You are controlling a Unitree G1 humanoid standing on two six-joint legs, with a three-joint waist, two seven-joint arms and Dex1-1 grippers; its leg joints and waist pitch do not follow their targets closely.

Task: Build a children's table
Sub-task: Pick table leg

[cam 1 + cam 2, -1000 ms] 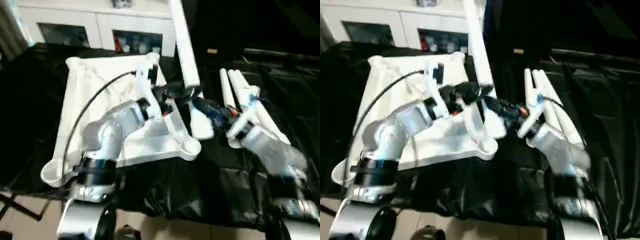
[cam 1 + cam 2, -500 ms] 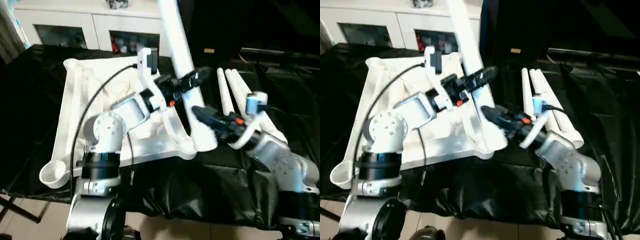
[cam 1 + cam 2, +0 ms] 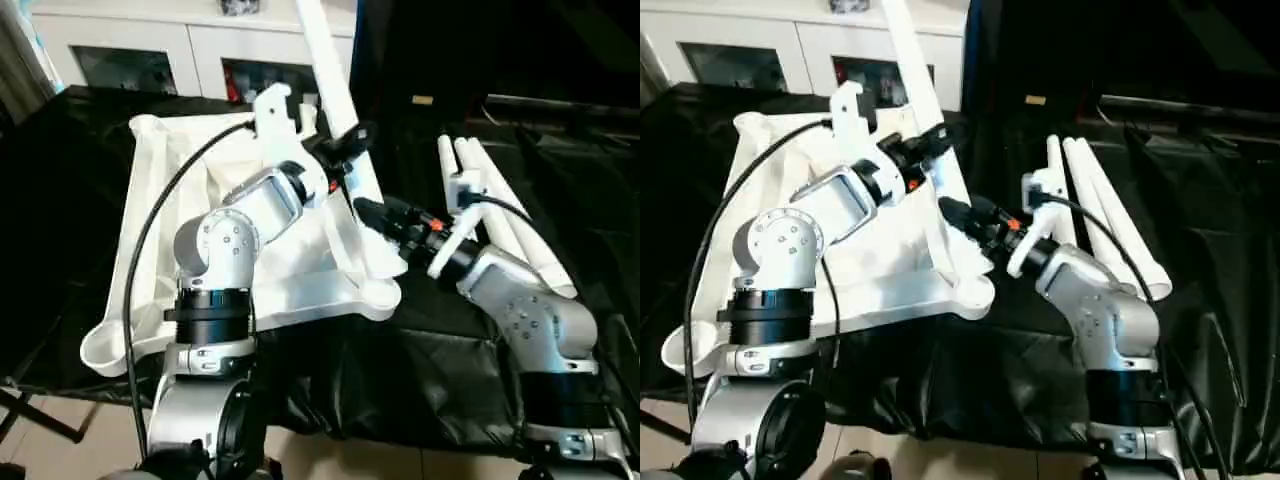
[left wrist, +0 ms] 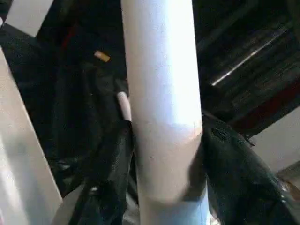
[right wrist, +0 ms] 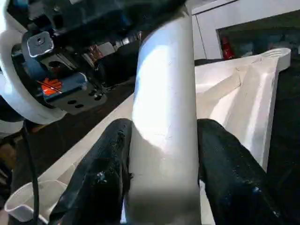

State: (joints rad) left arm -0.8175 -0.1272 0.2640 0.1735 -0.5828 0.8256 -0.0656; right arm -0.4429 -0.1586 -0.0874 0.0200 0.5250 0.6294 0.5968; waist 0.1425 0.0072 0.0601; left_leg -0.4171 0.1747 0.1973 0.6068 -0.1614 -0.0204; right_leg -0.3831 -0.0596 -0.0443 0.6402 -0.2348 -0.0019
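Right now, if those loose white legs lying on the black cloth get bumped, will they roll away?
Probably yes: the loose legs are smooth round tubes lying side by side. Being tapered with flared ends, they would likely curve rather than roll straight. The wrinkled black cloth may slow them.

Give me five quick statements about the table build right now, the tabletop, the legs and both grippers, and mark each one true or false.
1. The white tabletop lies upside down on the black cover. True.
2. The right gripper is empty. False: its fingers sit on either side of the raised leg.
3. The left gripper has its fingers on either side of the same leg. True.
4. The spare legs stand in the corner sockets. False: they lie on the black cover beside the tabletop.
5. The raised leg lies flat on the tabletop. False: it rises steeply from near the tabletop's corner socket.
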